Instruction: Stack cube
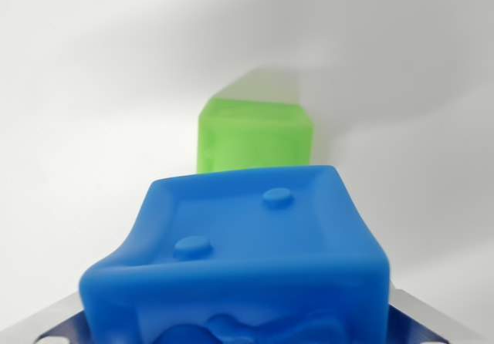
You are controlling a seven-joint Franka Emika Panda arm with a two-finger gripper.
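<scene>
You are looking at a blue cube (247, 259) filling the lower half of the wrist view, close to the camera and slightly blurred. It is showing a glossy, soft-looking skin, rounded edges, a shallow sunken top face and two small round studs on that face. Behind it, further from the camera, a green cube (256, 134) is sitting on the white table (85, 112), its lower part hidden by the blue one. You are seeing two cubes, one of each colour. The gripper (247, 332) is showing only as metal edges at the bottom corners, flanking the blue cube; it is clamping it.
</scene>
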